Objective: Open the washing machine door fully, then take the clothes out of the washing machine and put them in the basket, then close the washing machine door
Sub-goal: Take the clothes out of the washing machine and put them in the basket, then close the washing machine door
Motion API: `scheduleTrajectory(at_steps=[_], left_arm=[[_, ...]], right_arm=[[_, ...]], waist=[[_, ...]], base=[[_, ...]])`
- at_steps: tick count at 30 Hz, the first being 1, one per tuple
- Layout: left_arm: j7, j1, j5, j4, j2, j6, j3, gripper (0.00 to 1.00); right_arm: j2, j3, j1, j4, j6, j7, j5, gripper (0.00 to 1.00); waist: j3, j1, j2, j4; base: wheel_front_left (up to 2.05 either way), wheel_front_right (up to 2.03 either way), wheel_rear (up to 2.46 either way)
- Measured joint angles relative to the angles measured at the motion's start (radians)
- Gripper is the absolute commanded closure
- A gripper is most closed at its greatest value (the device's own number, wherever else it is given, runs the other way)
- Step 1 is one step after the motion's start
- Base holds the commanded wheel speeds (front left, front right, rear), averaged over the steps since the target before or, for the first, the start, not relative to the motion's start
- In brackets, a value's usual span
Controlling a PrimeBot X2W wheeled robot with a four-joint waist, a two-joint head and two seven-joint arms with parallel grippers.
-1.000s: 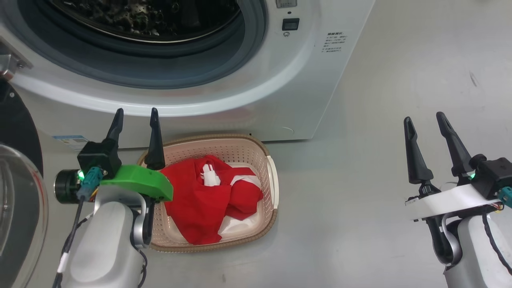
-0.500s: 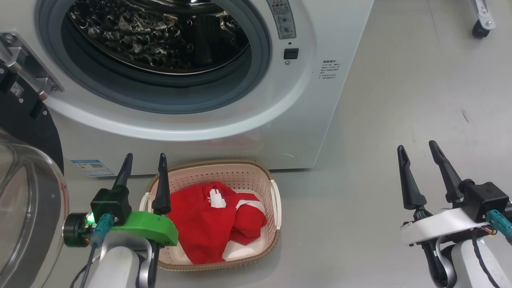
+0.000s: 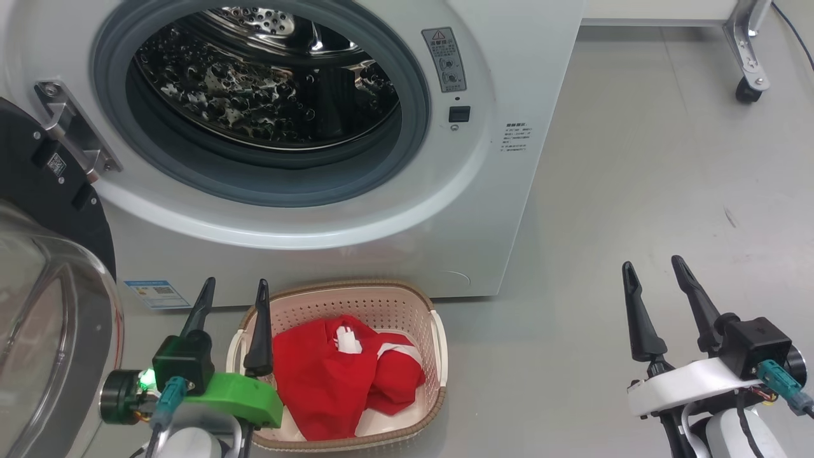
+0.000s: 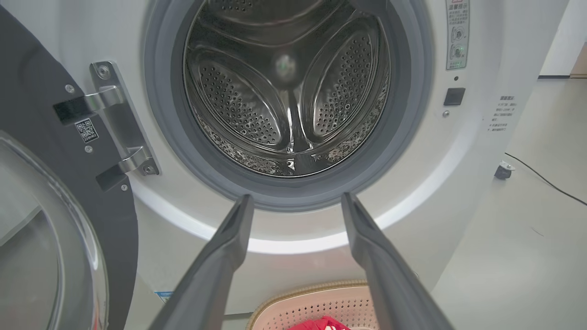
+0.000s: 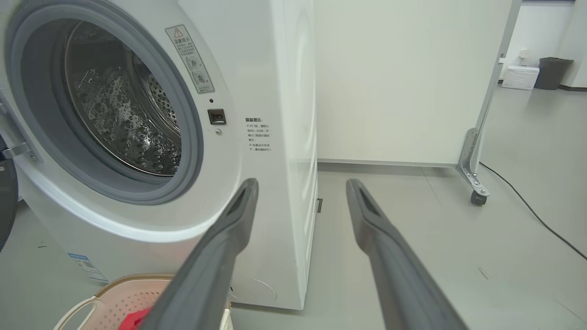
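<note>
Red fabric clothes [image 3: 331, 388] lie in the cream perforated basket [image 3: 356, 294].
It sits on the floor [image 3: 623, 191] just before the white washing machine [image 3: 509, 203]; left fingers [image 3: 259, 337] and right fingers [image 3: 638, 318] spread wide, empty, ready for the open round black door [image 3: 38, 191].

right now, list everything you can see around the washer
washing machine: one, white, straight ahead
drum: one, steel, inside the machine
washing machine door: one, black with clear glass bowl, swung open at the left
basket: one, cream with brown rim, on the floor before the machine
clothes: one heap, red with white trim, in the basket
sticker: one, blue, low on the machine's front
wheeled frame: one, grey, far right
left gripper: one, dark fingers, open, by the basket's left edge
right gripper: one, dark fingers, open, above the floor at right
</note>
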Motion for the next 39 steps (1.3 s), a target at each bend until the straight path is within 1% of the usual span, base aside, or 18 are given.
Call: scheduleTrajectory(at_steps=[10,11,25,28,39], left_arm=[[0.006,0.04,0.013,-0.043,0.004,0.005,-0.007,0.0],[0.009,0.042,0.013,-0.049,0.004,0.006,-0.007,0.0],[0.036,0.066,0.017,-0.098,0.004,0.008,-0.007,0.0],[0.036,0.067,0.017,-0.11,0.004,0.008,-0.006,0.0],[0.054,0.081,0.026,-0.134,0.004,0.009,-0.006,0.0]], right_arm=[[0.004,0.004,0.018,-0.012,-0.011,0.0,-0.001,0.0],[0.005,0.004,0.019,-0.013,-0.017,0.0,-0.001,0.0],[0.006,0.004,0.028,-0.023,-0.019,0.0,-0.001,0.0],[0.006,0.005,0.034,-0.024,-0.026,0.0,-0.001,0.0],[0.007,0.006,0.036,-0.027,-0.026,0.0,-0.001,0.0]], waist=[[-0.016,0.0,0.0,-0.002],[-0.017,0.0,0.0,-0.002],[-0.023,0.0,0.0,0.0],[-0.024,0.0,0.0,0.0],[-0.024,0.0,0.0,0.001]], base=[[0.0,0.0,0.0],[0.0,0.0,0.0],[0.0,0.0,0.0],[0.0,0.0,0.0],[-0.18,0.2,-0.01]])
